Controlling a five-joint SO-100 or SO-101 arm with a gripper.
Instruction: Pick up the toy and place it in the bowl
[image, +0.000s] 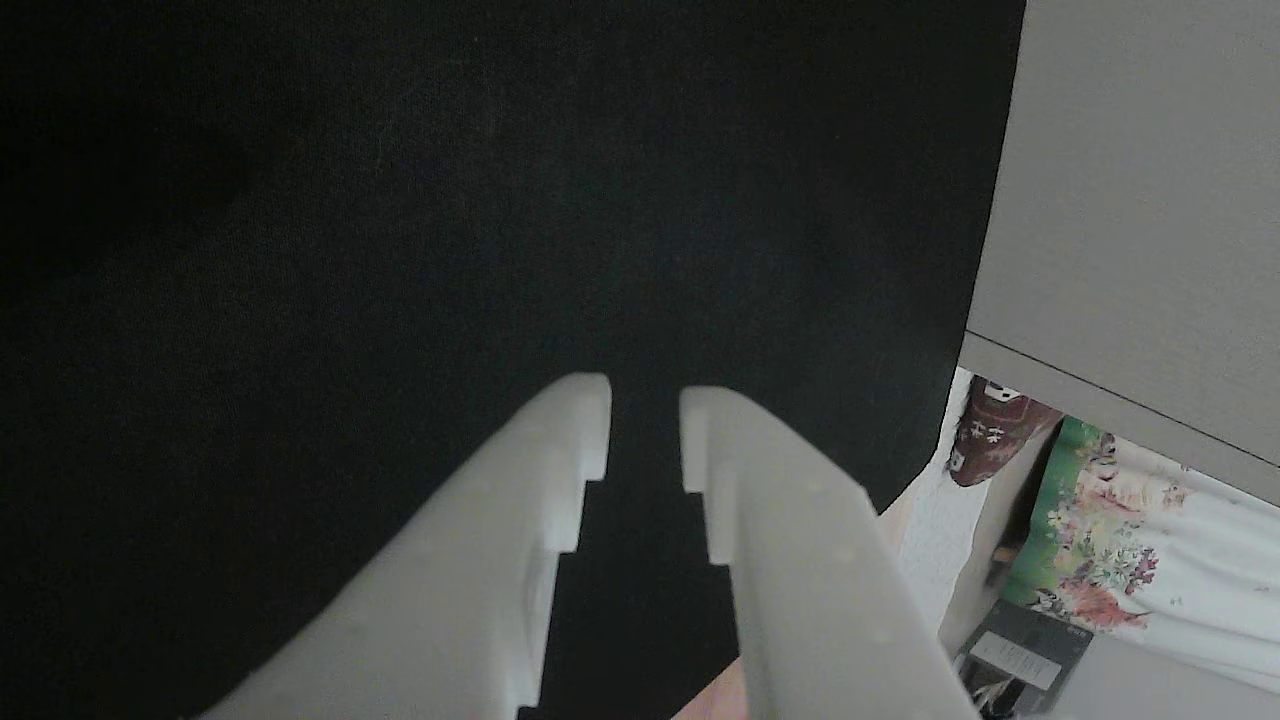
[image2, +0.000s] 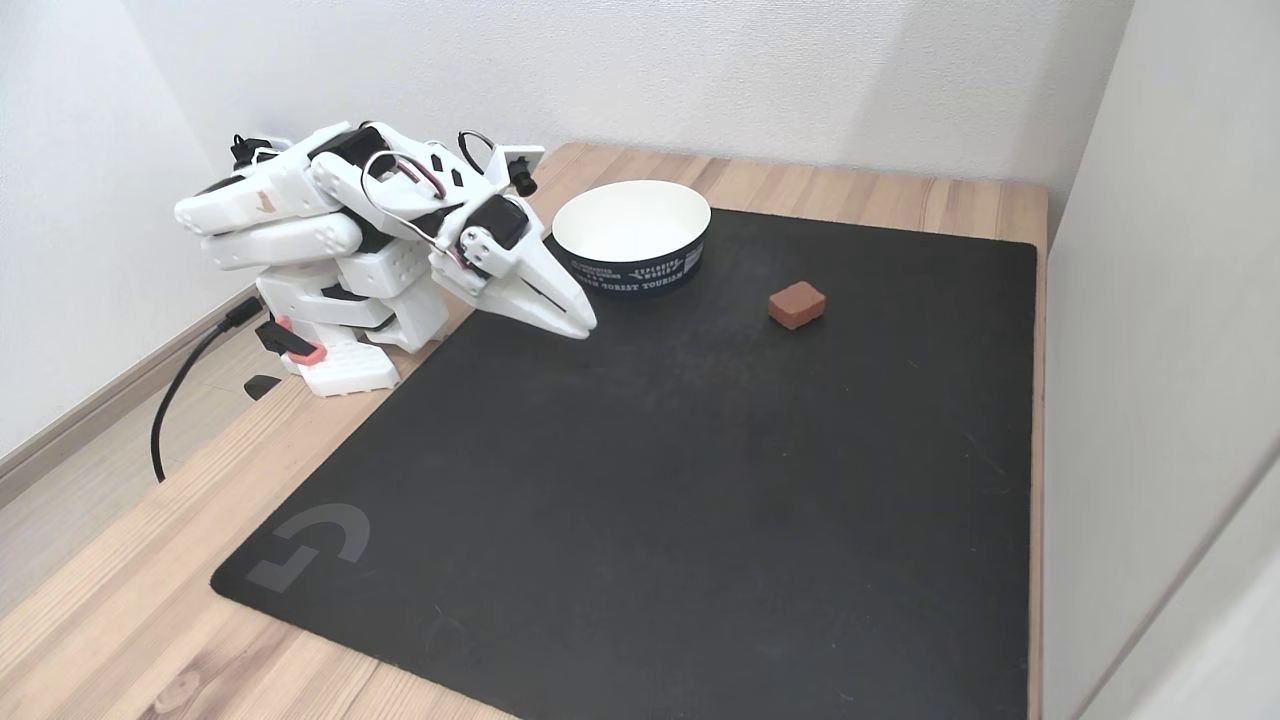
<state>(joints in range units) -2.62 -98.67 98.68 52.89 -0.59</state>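
- The toy (image2: 797, 304), a small dull-red block with rounded corners, sits on the black mat (image2: 650, 480), well to the right of the bowl (image2: 631, 238) in the fixed view and apart from it
- From my gripper (image2: 580, 326) the toy lies off to the right in the fixed view, a little farther back, with open mat between us; the block looks nearly square from above, so I cannot name a long axis
- My gripper (image: 645, 420) carries nothing and its fingers are nearly together, a narrow slot between the tips, hanging low over the mat just in front of the bowl
- The bowl is a round paper one, white inside with a dark printed band, just beside my wrist
- The mat looks like matte cloth with a grey logo, lying on a pale wooden table (image2: 120, 620); my fingers are smooth white plastic, stepped on their inner faces
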